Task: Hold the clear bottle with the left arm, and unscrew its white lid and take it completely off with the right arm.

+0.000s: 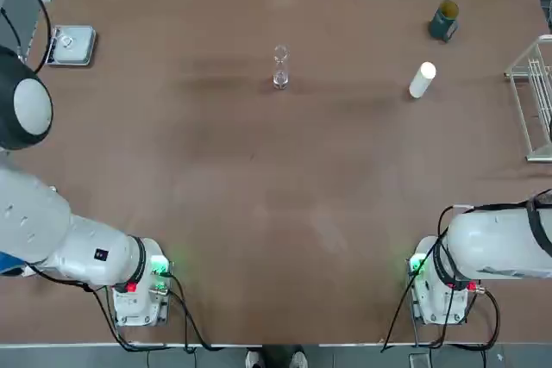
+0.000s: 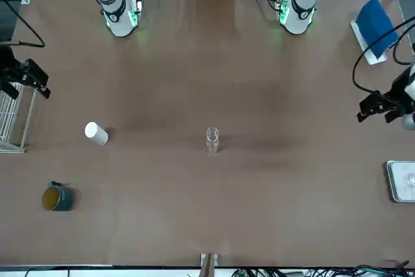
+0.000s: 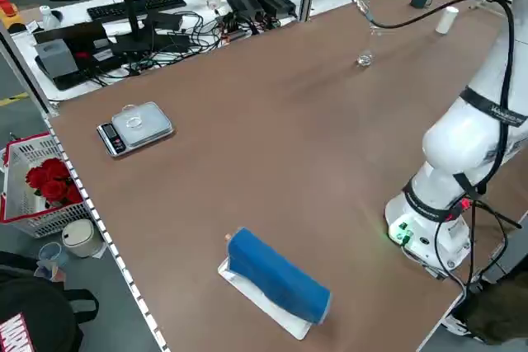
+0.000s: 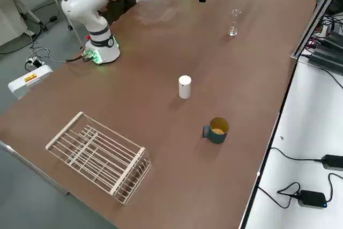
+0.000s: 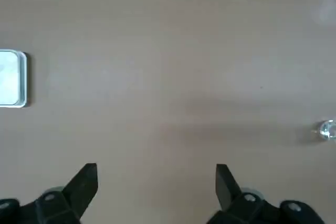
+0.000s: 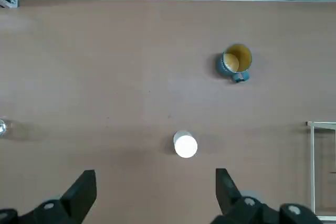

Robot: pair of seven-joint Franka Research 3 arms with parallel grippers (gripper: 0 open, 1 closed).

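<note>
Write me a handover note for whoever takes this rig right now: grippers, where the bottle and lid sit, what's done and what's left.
Left gripper: open, empty, high over the table's left side.
Right gripper: open, empty, high over the right side near the lid.
Small clear glass bottle: standing alone mid-table toward the far edge, uncapped.
Tall white cylindrical lid: standing on the brown table, well apart from the bottle, toward the robot's right, near the teal mug.
Done: lid is completely off the bottle.
Left: nothing visible; both arms are clear of the objects.
</note>
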